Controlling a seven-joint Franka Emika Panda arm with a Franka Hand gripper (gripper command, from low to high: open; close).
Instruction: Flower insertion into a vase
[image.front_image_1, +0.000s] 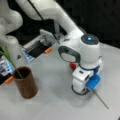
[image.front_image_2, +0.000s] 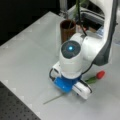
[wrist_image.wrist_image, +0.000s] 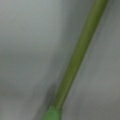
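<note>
Gripper (image.front_image_1: 80, 90) is down low over the red flower's stem (wrist_image.wrist_image: 75, 60) lying on the table (image.front_image_2: 27, 50); fingers hidden, can't tell their state. Squeezing mid-stem, centered between them, seems safest. Vase (image.front_image_1: 25, 85) already has one stem.

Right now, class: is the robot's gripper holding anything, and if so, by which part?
It cannot be told. The gripper is down at the table over the red-headed flower's green stem, which lies flat, but its fingers are hidden. The brown cylindrical vase stands apart.
</note>
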